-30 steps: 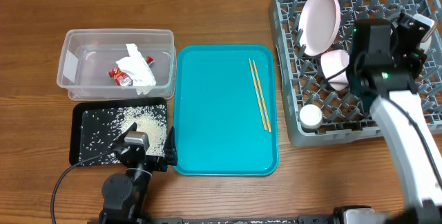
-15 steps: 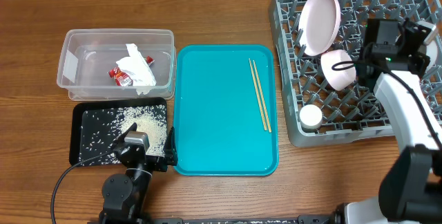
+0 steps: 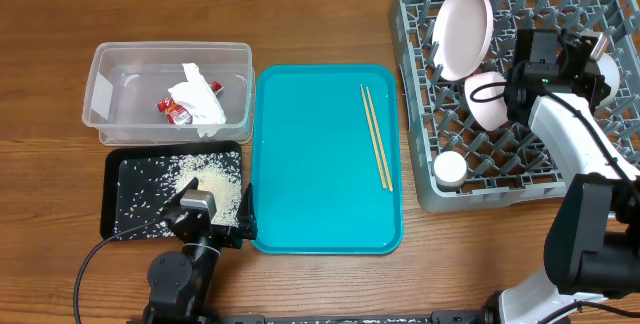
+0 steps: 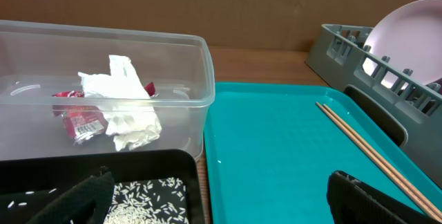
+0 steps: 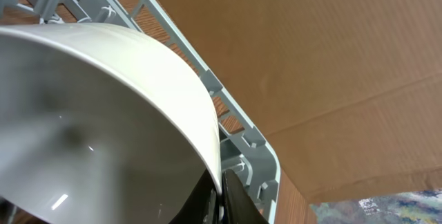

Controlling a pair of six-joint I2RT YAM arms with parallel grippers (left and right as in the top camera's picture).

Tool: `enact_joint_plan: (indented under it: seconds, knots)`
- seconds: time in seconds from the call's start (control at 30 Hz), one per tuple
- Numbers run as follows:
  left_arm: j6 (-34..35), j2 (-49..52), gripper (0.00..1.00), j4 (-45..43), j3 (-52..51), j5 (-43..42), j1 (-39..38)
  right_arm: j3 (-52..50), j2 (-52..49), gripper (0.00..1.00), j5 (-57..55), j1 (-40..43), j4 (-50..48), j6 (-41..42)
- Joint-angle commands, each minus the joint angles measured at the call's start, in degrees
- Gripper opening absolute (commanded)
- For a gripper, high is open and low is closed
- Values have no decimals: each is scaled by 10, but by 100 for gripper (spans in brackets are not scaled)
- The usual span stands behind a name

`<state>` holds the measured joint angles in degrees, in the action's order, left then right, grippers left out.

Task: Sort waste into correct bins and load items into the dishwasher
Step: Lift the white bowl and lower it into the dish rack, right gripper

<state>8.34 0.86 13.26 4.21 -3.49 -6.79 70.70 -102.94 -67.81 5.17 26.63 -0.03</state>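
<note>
Closest in, the left gripper point(image 4: 219, 186) is parked low near the front of the wooden desk point(image 3: 320, 14), its fingers spread wide with nothing held between them. Right past it, loose white rice grains point(image 3: 205, 186) are piled in the shallow flat black rectangular tray point(image 3: 112, 204). Behind that, the crumpled white paper napkin point(image 3: 200, 99) and small red sauce packet point(image 3: 175, 111) are sat in the clear rectangular plastic tub point(image 3: 100, 94). The big teal serving tray point(image 3: 320, 164) is laid just beside both, and the thin wooden chopsticks point(image 3: 376, 136) are lying towards its right side.

Over on the right, the large square grey plastic dish rack point(image 3: 412, 154) is partly loaded. A small white cup point(image 3: 449, 169) is stood near the front, a white bowl point(image 3: 487, 99) is tipped on its side behind it, and a round white plate point(image 3: 462, 31) is propped on edge further back.

Furthest off, the right gripper point(image 5: 220, 203) is pinched onto the rim of a round bowl with a glossy white inside point(image 5: 103, 113), held over the rack's far right part. Whether that bowl is touching the pegs can't be told.
</note>
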Motion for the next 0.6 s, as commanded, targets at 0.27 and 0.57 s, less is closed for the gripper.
enact_joint_plan:
  seconds: [0.27,0.57]
  knots:
    - [-11,-6,100,0,-2,-6,-3,1,-6,4,101,-28,33,-15]
    - [-11,-6,100,0,-2,-6,-3,3,40,45,94,-84,70,33]
